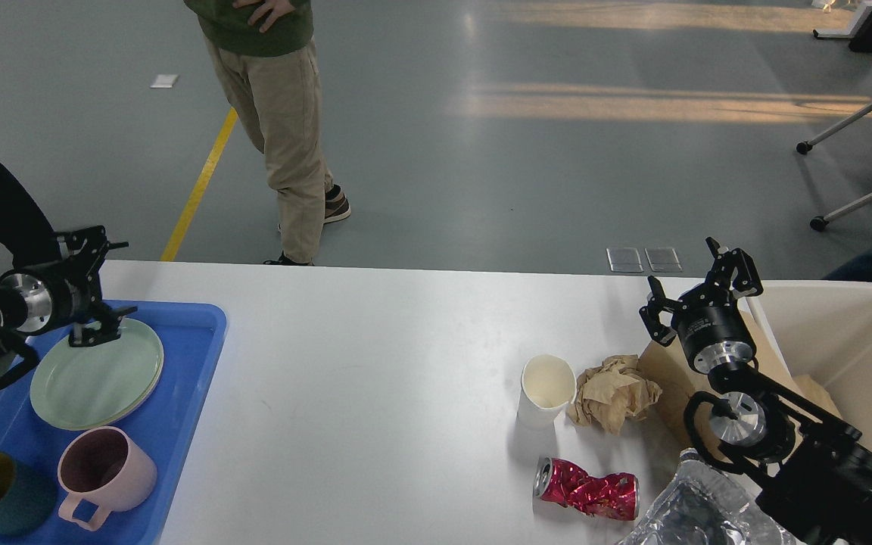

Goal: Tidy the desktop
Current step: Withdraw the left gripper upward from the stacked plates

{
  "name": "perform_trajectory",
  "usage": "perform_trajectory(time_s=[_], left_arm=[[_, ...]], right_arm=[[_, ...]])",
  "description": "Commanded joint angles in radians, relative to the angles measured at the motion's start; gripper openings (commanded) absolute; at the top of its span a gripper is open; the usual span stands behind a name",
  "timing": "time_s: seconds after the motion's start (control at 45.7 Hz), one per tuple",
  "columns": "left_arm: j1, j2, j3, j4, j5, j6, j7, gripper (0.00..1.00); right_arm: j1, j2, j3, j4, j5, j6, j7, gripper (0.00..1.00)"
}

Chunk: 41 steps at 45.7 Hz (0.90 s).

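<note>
the left gripper (107,289) is held spread above the blue tray (186,393) at the desktop's (375,393) left edge; the right gripper (697,284) is spread empty near the far right corner.

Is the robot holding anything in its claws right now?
No. The left gripper hangs open above the green plate, and the right gripper is open too, with nothing between its fingers.

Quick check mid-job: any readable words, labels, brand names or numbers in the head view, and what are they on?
None can be read.
Right gripper: a small pale marking on its black body, too small to read.
Crushed red can: crumpled print, no legible brand or letters.
Paper cup, crumpled brown paper, blue tray, plates and mugs: no text visible.
</note>
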Motion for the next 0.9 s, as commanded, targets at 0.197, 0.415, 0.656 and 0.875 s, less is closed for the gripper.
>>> perform_trajectory(time_s=[0.197, 0.415, 0.656, 0.875], left_arm=[[0.346, -0.297, -0.730, -0.087, 0.198, 0.012, -0.245, 0.96], [0.653, -0.541, -1.080, -0.382, 0.519, 0.023, -0.264, 0.96], [0.693, -0.624, -1.201, -0.332, 0.570, -0.101, -0.230, 0.96], [0.680, -0.623, -1.232, -0.240, 0.567, -0.193, -0.234, 0.96]], right_arm=[[0.000, -0.001, 0.000, 0.000, 0.001, 0.000, 0.000, 1.00], [0.000, -0.001, 0.000, 0.000, 0.000, 0.000, 0.000, 1.00], [0.000, -0.001, 0.000, 0.000, 0.001, 0.000, 0.000, 1.00], [0.000, -0.001, 0.000, 0.000, 0.001, 0.000, 0.000, 1.00]])
